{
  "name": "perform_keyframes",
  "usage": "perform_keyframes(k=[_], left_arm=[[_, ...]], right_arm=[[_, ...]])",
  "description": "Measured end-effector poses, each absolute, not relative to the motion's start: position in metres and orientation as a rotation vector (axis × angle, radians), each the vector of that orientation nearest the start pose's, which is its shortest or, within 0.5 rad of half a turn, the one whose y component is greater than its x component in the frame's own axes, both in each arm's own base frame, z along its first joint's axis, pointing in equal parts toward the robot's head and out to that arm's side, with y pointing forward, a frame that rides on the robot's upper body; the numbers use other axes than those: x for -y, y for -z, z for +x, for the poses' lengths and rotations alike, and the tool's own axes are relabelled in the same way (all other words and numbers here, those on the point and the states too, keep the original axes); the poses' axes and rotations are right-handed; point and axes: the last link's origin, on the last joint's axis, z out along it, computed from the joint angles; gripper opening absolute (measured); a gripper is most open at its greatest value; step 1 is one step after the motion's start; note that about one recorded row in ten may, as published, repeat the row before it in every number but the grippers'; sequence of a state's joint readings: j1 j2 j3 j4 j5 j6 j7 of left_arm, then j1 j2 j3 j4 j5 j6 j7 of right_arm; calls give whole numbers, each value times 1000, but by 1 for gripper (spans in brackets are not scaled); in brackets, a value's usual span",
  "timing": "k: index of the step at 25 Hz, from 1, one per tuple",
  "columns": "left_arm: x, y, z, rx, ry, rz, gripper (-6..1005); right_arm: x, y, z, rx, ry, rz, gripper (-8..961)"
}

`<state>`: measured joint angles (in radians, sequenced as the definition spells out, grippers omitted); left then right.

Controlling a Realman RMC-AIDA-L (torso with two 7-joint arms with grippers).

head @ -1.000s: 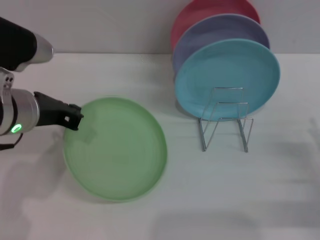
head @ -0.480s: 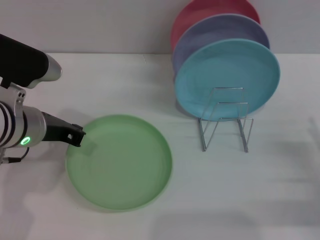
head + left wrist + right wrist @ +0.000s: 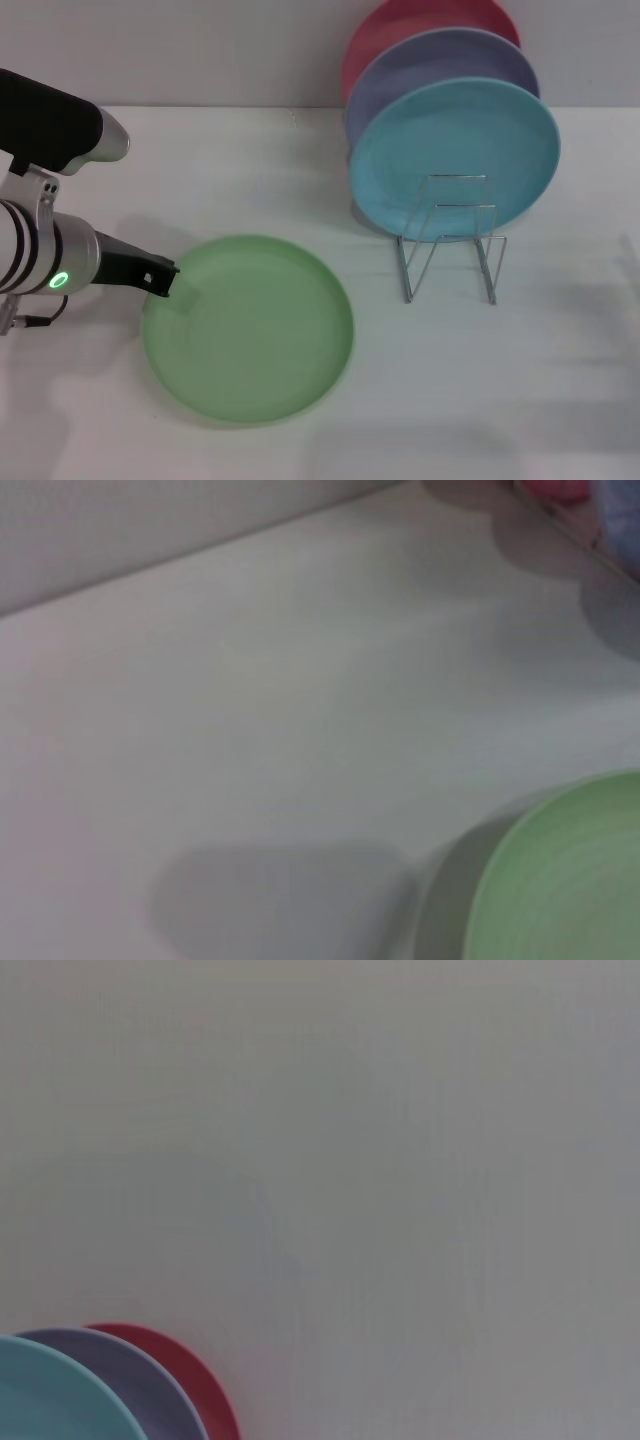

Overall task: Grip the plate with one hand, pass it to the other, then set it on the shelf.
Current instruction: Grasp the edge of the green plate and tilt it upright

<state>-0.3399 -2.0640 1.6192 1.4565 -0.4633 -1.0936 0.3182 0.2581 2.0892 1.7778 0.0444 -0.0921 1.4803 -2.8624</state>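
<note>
The light green plate (image 3: 250,328) lies nearly flat at the front left of the white table, with a shadow under its near edge. My left gripper (image 3: 165,280) is shut on the plate's left rim. A part of the plate also shows in the left wrist view (image 3: 565,880), with its shadow beside it. The silver wire shelf (image 3: 450,245) stands to the right, its front slots bare. My right gripper is out of view.
Three plates stand upright in the back of the shelf: a turquoise-blue one (image 3: 455,150) in front, a lavender one (image 3: 440,60) behind it and a red one (image 3: 420,18) at the back. They also show in the right wrist view (image 3: 130,1385). A wall rises behind the table.
My left gripper has moved down with the green plate in it. The plate now sits closer to the shelf.
</note>
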Motion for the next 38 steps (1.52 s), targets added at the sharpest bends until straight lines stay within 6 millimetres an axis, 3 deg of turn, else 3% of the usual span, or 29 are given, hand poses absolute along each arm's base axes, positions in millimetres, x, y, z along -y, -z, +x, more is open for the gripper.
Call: perform_keyframes(k=[4, 15, 20, 38], left_arm=[[-353, 16, -219, 986, -272, -2270, 7], [-353, 19, -219, 995, -286, -2278, 155], [-351, 19, -220, 1003, -303, -2285, 344], [-350, 23, -226, 1029, -336, -2285, 379]], right_arm=[[-255, -23, 367, -483, -770, -1465, 826], [-253, -23, 368, -486, -766, -1464, 826], [-252, -23, 368, -487, -765, -1463, 825], [-253, -23, 368, -486, -766, -1464, 826]])
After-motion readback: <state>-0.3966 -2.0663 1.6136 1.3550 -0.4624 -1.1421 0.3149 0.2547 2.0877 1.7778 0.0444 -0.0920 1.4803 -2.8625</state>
